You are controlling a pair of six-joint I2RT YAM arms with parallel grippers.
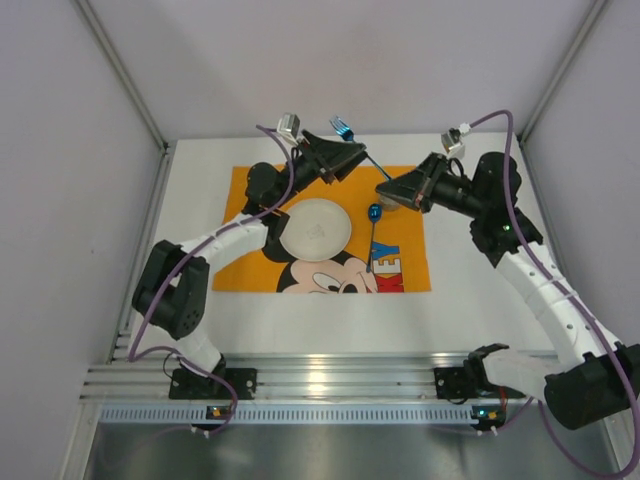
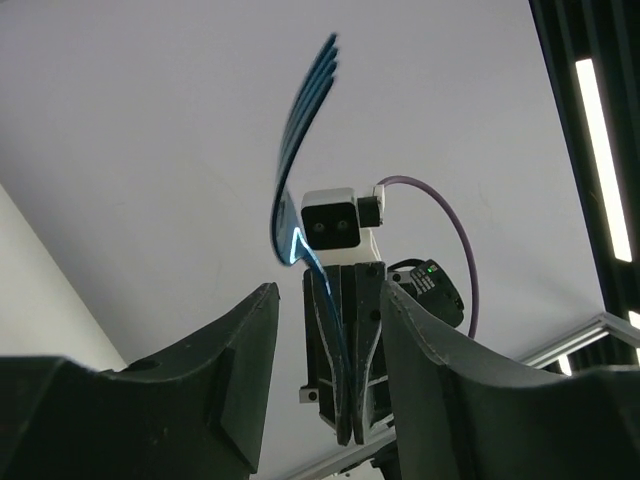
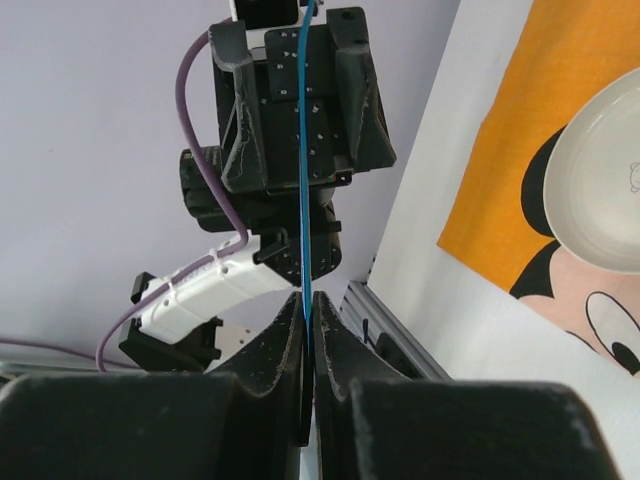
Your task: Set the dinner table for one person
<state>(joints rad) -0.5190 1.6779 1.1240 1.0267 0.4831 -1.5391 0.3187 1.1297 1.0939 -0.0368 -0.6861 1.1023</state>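
Over the orange mat (image 1: 412, 225), right claw (image 1: 384, 187) clamped on a blue fork (image 1: 344, 127), left claw (image 1: 357, 154) open around its shaft

Blurred at the tines of the fork (image 2: 305, 100) in left wrist view. Buried lower down between fingers of right gripper (image 3: 308, 312). Cropped by right wrist view's edges: fork top, plate (image 3: 600, 190), mat (image 3: 510, 120).
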